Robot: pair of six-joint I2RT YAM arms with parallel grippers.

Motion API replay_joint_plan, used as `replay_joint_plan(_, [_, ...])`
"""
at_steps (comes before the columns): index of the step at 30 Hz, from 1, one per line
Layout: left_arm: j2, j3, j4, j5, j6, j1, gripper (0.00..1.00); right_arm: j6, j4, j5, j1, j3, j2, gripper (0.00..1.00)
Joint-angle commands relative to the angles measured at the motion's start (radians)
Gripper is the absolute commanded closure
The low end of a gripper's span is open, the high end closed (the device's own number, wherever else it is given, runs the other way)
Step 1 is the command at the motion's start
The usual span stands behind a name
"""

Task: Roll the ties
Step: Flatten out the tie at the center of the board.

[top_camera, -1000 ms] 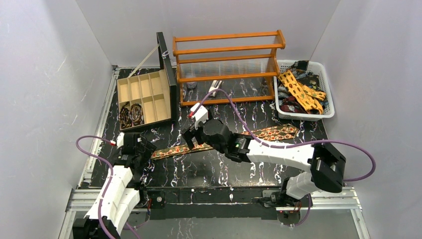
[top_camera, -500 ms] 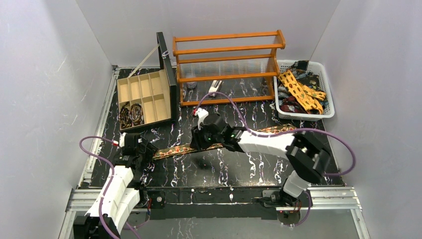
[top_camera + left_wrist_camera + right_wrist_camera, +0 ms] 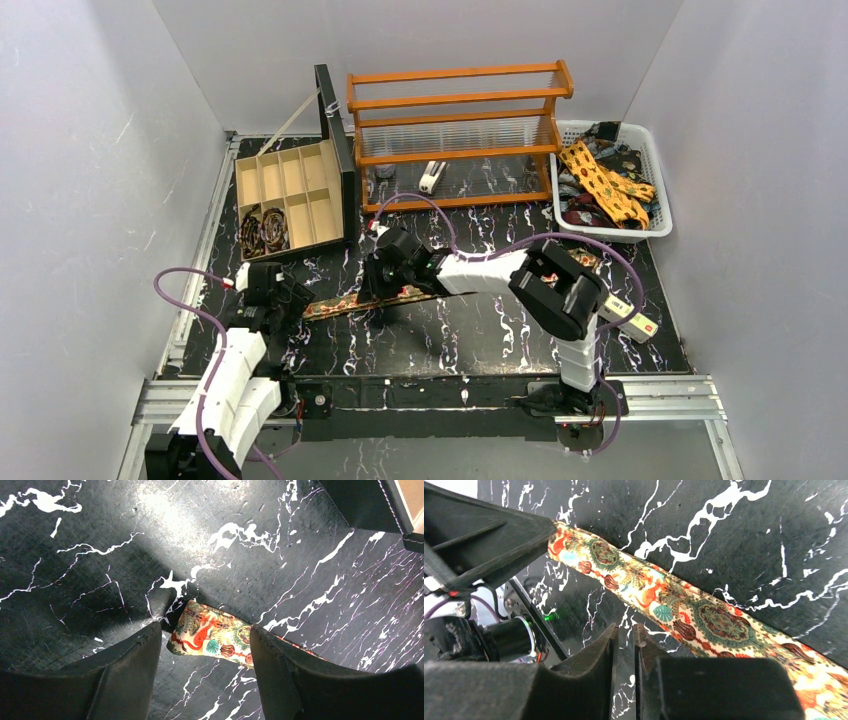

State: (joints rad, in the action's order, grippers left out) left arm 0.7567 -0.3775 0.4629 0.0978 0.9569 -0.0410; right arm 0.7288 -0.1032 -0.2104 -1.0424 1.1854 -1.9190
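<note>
Lying flat on the black white-veined surface (image 3: 480, 330), the tie (image 3: 335, 303) shows in the top view as a long narrow strip, red-brown with gold and green motifs. It runs from the left claw (image 3: 288, 303) on a slant toward the right, and the right arm lies over its middle. The right claw (image 3: 380, 288) sits low over the strip near its left end. Behind stand a wooden box (image 3: 300, 180) with two rolled ties (image 3: 262, 230) in its front-left compartments, an orange rack (image 3: 455, 100) and a white basket (image 3: 612, 238) of loose ties (image 3: 605, 185). A small white-and-red box (image 3: 630, 318) lies near the right arm's elbow. From the left wrist, the tie's blunt tip (image 3: 210, 637) shows its detail: red, teal and cream figures. It lies between the fingers of the left claw (image 3: 205, 629), which stands wide, straddling the tip. The right finger covers part of the cloth, and a corner of the wooden box (image 3: 370, 502) shows at the upper right. From the right wrist, the strip (image 3: 684, 602) crosses on a diagonal just beyond the fingertips. The right claw (image 3: 624, 630) is drawn almost together, with a thin slit and nothing in it. One dark finger (image 3: 494, 535) of the left claw meets the tie's far end.
</note>
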Motion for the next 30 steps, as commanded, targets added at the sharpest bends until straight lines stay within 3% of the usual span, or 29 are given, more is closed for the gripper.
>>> replay_joint_plan(1, [-0.007,-0.038,0.058,0.048,-0.002,0.005,0.37,0.135,-0.082,0.017,-0.027,0.040,-0.055,0.76])
replay_joint_plan(7, [0.007,-0.028,0.047,0.057,-0.004,0.004,0.39,0.149,-0.090,0.057,-0.033,0.120,-0.126,0.76])
replay_joint_plan(13, [0.013,0.044,-0.056,0.088,-0.049,0.005,0.37,0.118,-0.098,0.040,-0.030,0.080,-0.109,0.76])
replay_joint_plan(21, [-0.053,0.083,-0.096,0.038,-0.060,0.004,0.34,0.076,0.017,0.065,0.001,0.084,-0.128,0.75])
replay_joint_plan(30, [-0.037,0.131,-0.241,-0.148,-0.148,0.004,0.34,-0.021,0.087,0.037,0.054,-0.033,-0.065,0.75])
